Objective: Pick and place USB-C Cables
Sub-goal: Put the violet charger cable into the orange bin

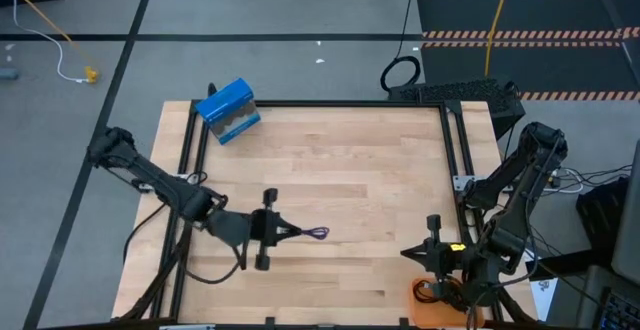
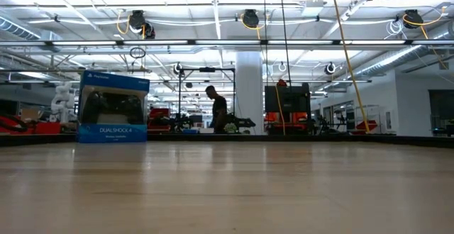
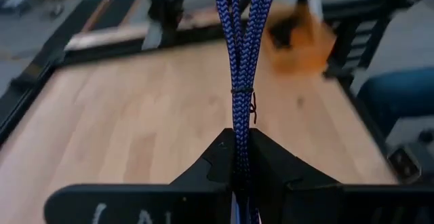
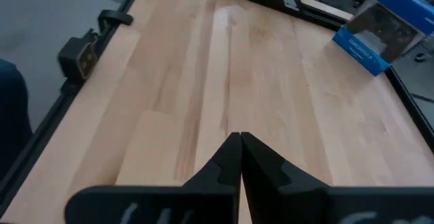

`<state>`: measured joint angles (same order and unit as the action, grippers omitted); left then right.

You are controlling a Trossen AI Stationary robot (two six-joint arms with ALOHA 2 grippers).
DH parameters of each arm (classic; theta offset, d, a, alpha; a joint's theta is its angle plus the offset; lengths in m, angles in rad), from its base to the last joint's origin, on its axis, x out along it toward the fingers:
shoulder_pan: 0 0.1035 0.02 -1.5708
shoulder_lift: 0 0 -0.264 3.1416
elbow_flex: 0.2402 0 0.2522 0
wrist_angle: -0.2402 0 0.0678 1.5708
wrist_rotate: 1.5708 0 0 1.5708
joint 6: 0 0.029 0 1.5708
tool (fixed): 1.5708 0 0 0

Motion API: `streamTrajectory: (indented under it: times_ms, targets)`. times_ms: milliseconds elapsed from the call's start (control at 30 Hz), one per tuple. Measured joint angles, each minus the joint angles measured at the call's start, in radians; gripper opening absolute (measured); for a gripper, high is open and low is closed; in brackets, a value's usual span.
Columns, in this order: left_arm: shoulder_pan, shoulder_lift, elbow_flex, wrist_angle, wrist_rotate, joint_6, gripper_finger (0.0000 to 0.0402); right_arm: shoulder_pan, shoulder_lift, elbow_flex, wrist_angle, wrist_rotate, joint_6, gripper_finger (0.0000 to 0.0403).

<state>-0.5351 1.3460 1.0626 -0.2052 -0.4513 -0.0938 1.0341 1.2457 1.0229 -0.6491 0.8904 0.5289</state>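
My left tool (image 1: 290, 232) clamps the purple-blue cable (image 1: 317, 234) above the tabletop (image 1: 350, 170); my right tool (image 4: 240, 140) is pressed together, empty, near an orange container (image 1: 432, 310).

The left arm's dark two-finger gripper (image 3: 242, 157) was clamped on a purple-blue braided USB-C cable bundle (image 3: 243, 54), whose strands ran straight out from between the fingertips and past the picture's edge. A thin dark tie (image 3: 243, 91) cinched the strands together just beyond the fingers. Beyond lay the pale wooden tabletop (image 3: 129, 122), and at its far corner a blurred orange object (image 3: 302, 41) beside the black table frame (image 3: 359, 34).
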Motion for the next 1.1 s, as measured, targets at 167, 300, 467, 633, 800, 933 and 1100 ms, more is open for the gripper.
streamTrajectory:
  times_ms: [167, 300, 467, 633, 800, 933, 1100]
  targets:
    - [0.083, 0.016, -0.19, 0.412, 0.107, 0.1, 0.0035, -0.038, 0.0, 0.0, 0.005, 0.006, 0.0, 0.0002]
    - [0.154, 0.064, -0.301, 0.685, 0.211, 0.152, 0.0035, -0.084, 0.0, -0.029, 0.05, 0.017, -0.019, 0.0002]
    - [0.228, 0.119, -0.332, 0.876, 0.348, 0.168, 0.0035, -0.148, 0.0, -0.138, 0.265, 0.025, -0.157, 0.0002]
    - [0.253, 0.202, -0.333, 1.024, 0.405, 0.182, 0.0035, -0.233, -0.02, -0.248, 0.592, -0.004, -0.329, 0.0002]
    - [0.269, 0.29, -0.33, 1.189, 0.448, 0.208, 0.0035, -0.312, -0.047, -0.362, 0.933, -0.158, -0.472, 0.0002]
    - [0.282, 0.354, -0.283, 1.211, 0.454, 0.202, 0.0035, -0.355, -0.058, -0.45, 1.183, -0.233, -0.537, 0.0002]
    - [0.288, 0.458, -0.172, 1.209, 0.455, 0.205, 0.0035, -0.387, -0.058, -0.529, 1.414, -0.268, -0.575, 0.0002]
